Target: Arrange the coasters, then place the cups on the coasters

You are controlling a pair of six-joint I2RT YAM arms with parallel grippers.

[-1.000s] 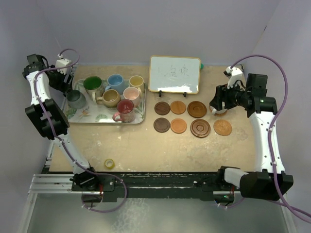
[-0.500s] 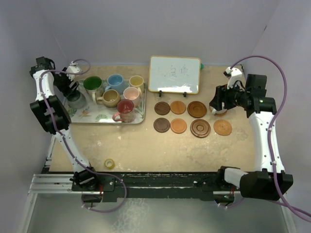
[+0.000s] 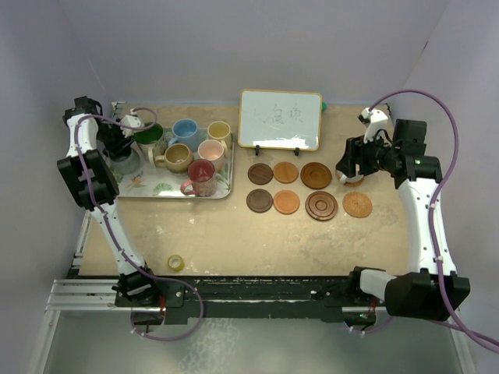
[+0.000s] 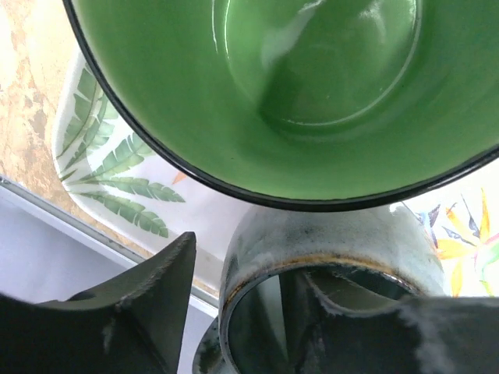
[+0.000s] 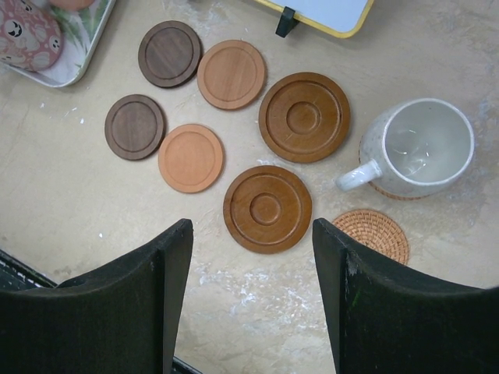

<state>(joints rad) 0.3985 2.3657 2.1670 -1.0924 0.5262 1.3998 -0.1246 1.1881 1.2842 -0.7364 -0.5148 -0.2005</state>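
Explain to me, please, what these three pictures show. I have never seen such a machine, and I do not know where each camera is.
Two robot arms stand at a table, each ending in a two-finger gripper. One picture looks down from above; the others come from wrist cameras. A tray holds mugs; round coasters lie beside it, and a white mug stands on a woven one. The left gripper straddles the wall of the grey mug; whether it grips, I cannot tell. The right gripper hangs open and empty above the coasters.
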